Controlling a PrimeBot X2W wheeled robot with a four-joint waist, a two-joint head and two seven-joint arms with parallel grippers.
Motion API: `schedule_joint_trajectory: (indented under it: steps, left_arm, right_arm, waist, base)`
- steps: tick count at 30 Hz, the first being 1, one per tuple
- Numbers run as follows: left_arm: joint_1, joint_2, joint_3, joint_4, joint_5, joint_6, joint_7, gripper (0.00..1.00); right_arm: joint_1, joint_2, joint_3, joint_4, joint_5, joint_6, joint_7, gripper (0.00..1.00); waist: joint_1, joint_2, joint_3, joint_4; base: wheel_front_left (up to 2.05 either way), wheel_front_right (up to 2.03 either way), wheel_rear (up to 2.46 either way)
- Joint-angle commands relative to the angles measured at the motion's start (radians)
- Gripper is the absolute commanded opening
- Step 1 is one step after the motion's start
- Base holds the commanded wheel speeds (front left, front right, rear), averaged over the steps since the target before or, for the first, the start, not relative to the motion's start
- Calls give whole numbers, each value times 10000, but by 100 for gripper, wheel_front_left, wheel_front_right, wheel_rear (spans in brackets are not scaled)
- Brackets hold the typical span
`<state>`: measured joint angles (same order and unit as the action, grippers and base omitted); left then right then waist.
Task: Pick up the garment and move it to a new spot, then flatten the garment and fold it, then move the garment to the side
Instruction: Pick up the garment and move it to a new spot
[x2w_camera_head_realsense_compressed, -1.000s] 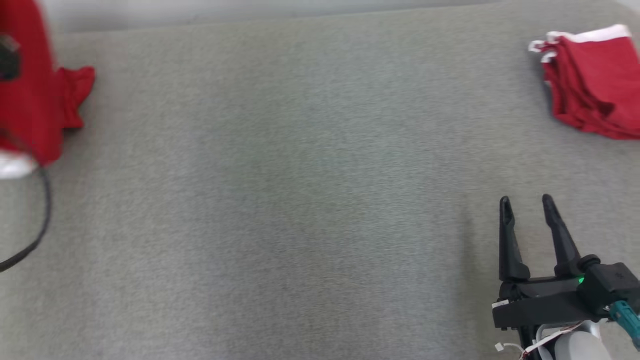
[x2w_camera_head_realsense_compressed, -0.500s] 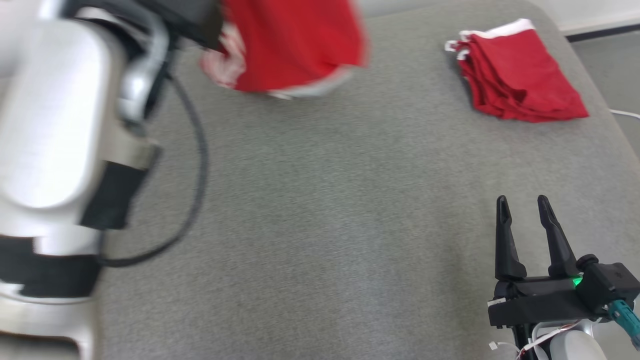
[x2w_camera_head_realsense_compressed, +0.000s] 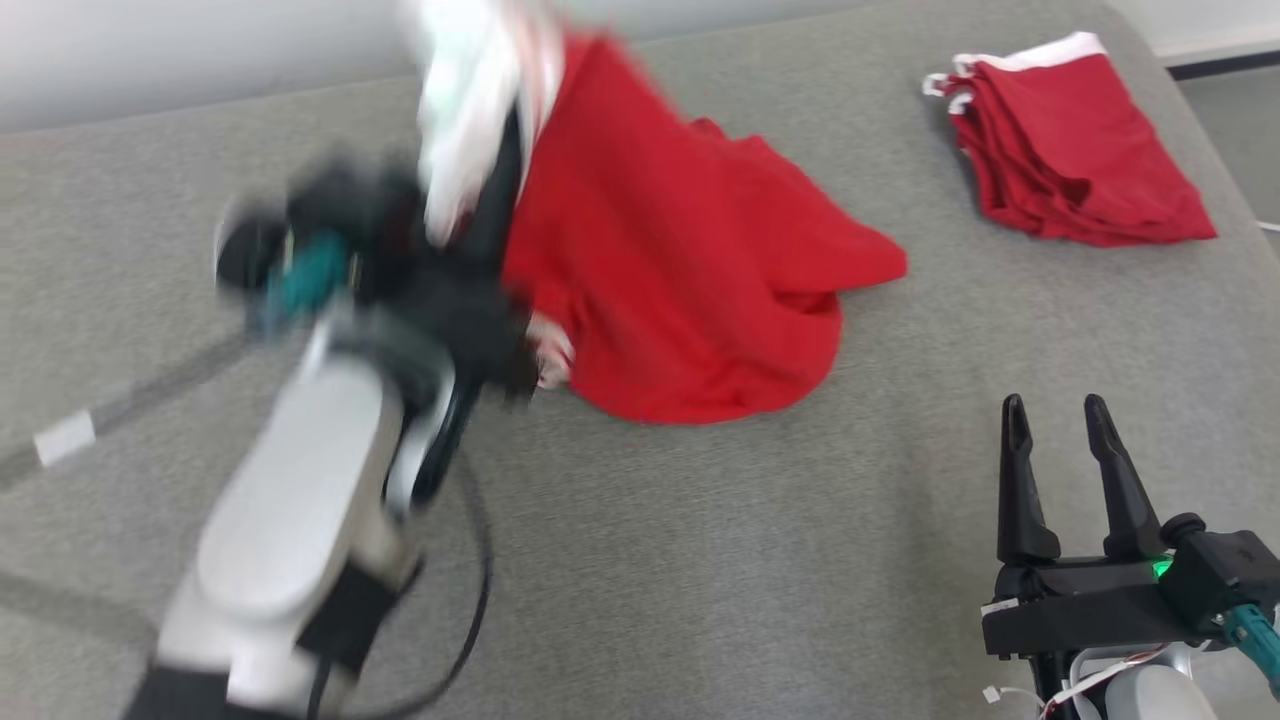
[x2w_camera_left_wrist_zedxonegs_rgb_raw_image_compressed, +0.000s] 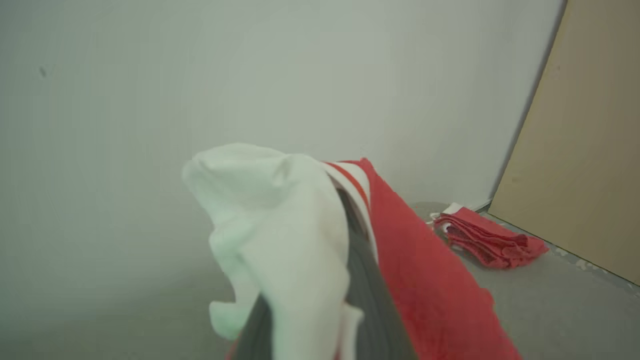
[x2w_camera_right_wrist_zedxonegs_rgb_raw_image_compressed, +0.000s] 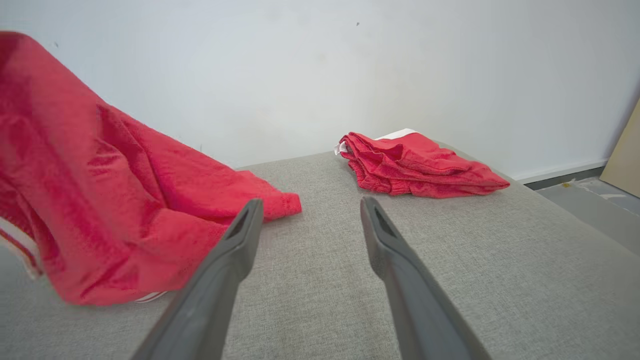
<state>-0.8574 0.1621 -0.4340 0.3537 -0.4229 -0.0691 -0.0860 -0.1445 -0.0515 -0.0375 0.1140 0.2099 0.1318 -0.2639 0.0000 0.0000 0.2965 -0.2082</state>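
Left gripper (x2w_camera_head_realsense_compressed: 497, 175) sits upper left of centre in the head view, badly blurred, and it is clenched on the garment (x2w_camera_head_realsense_compressed: 690, 270). The white band (x2w_camera_head_realsense_compressed: 465, 120) bunches right over the fingertips and hides them. From there the red cloth drapes down and to the right, and its lower edge lies on the grey padded surface (x2w_camera_head_realsense_compressed: 700, 580) near the middle of the frame.

The left wrist view confirms the grip: white band pinched at the grey fingers (x2w_camera_left_wrist_zedxonegs_rgb_raw_image_compressed: 370, 300), red fabric trailing to the lower right.

Right gripper (x2w_camera_head_realsense_compressed: 1055, 412) is at the lower right of the head view, jaws spread wide with nothing in them, over bare grey surface. In its own wrist view the garment crowds the left side. One red corner lies on the surface just past the left fingertip and does not touch it.

Around the edges, a folded stack of red clothes (x2w_camera_head_realsense_compressed: 1075, 150) with white trim sits at the upper right, well apart from the held garment, with bare grey between them. A black cable (x2w_camera_head_realsense_compressed: 478, 590) loops beside the pale left forearm at the lower left. A pale wall (x2w_camera_right_wrist_zedxonegs_rgb_raw_image_compressed: 300, 65) runs behind the surface, and a tan board (x2w_camera_left_wrist_zedxonegs_rgb_raw_image_compressed: 590, 150) stands at the right edge of the left wrist view.
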Motion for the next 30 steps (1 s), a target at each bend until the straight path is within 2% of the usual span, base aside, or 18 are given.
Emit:
schedule_joint_trajectory:
  steps: [1, 7, 11, 12, 13, 22, 30]
  left_arm:
    - [646, 166, 76, 131, -81, 74, -177, 0]
    - [3172, 796, 242, 695, -332, 301, -908, 0]
    - [4014, 808, 311, 856, -493, 349, -1198, 0]
    - [4116, 778, 334, 880, -540, 364, -1279, 29]
    - [4220, 796, 327, 925, -512, 363, -1353, 100]
    - [4654, 892, 937, 389, -270, 562, -1780, 100]
    - [5822, 816, 2182, -1111, 330, 690, -1793, 100]
  right_arm:
    - [-50, 13, 23, 22, -87, -26, -1, 100]
    - [152, 12, 85, 102, -295, -26, -2, 100]
    - [237, 13, 165, 164, -358, -26, -2, 100]
    - [233, 11, 207, 180, -374, -26, -2, 100]
    - [229, 10, 233, 188, -408, -26, -2, 100]
    - [396, -64, 274, 237, -542, -26, -2, 100]
    - [562, -146, 292, 213, -567, -26, -2, 100]
  waist:
    - [0, 0, -44, 216]
    - [0, 0, -270, 508]
    - [0, 0, -450, 652]
    - [0, 0, -500, 682]
    - [0, 0, -565, 717]
    - [0, 0, -1216, 1063]
    - [0, 0, -1732, 1458]
  base:
    - [0, 0, 0]
    - [0, 0, 0]
    - [0, 0, 0]
    - [0, 0, 0]
    - [0, 0, 0]
    - [0, 0, 0]
    - [0, 0, 0]
